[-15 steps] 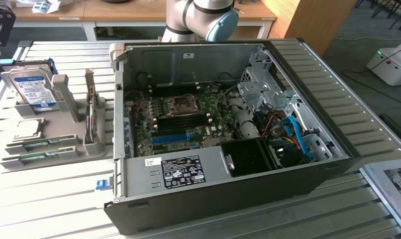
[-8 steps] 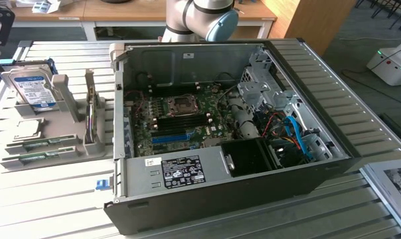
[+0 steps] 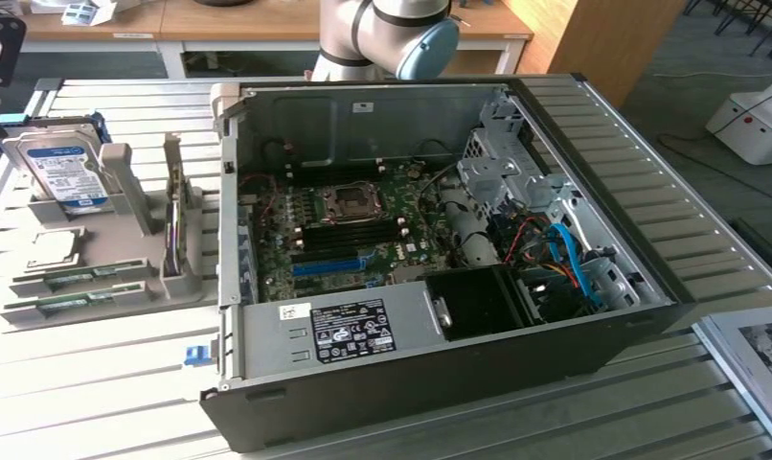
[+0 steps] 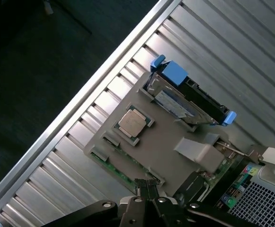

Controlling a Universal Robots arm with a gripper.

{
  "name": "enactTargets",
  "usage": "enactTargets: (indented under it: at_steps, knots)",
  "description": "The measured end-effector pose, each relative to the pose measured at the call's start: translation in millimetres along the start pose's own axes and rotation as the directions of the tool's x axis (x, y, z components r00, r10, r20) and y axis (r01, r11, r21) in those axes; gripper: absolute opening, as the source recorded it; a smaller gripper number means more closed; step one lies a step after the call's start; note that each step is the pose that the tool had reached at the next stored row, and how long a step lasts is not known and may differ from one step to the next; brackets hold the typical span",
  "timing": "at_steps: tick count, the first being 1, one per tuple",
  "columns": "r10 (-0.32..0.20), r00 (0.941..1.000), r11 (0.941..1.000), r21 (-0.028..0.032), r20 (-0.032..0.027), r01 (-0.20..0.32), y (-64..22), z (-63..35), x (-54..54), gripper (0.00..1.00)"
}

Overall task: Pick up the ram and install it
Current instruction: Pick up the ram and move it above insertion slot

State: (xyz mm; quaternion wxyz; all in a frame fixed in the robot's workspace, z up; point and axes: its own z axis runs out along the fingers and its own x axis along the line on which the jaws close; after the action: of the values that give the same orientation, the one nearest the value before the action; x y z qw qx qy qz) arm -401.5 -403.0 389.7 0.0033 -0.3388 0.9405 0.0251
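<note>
Green ram [image 3: 86, 276] in tray [image 3: 169, 293] | ext: PC case [image 3: 424, 393] | wrist: hand [image 4: 146, 184] closed

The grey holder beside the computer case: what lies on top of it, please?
On the grey holder: an upright hard drive, a flat processor chip, two green ram sticks lying in slots. Their undersides are covered.

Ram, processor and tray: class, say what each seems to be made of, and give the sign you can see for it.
Ram: green circuit board, probably fibreglass laminate, matte, with small dark chips.
Processor: metal lid, judging by its dull silver sheen.
Tray: probably plastic, flat matte grey with moulded ribs; painted metal cannot be ruled out.
</note>
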Motion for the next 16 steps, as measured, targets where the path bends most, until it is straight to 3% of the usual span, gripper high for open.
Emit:
enactTargets:
  at_steps: [6, 11, 14, 15, 16]
  knots:
    - [-0.071, 0.9975, 0.9975, -0.0017, -0.003, 0.071, 0.0, 0.2, 0.0, 0.1]
    - [-0.13, 0.9915, 0.9915, -0.0034, -0.0056, 0.13, 0.0, 0.3, 0.0, 0.1]
    - [-0.165, 0.9863, 0.9863, -0.0045, -0.0071, 0.165, 0.0, 0.3, 0.0, 0.1]
    - [-0.208, 0.978, 0.9781, -0.0059, -0.0089, 0.208, 0.0, 0.4, 0.0, 0.1]
    - [-0.22, 0.9755, 0.9756, -0.0062, -0.0093, 0.22, 0.0, 0.4, 0.0, 0.1]
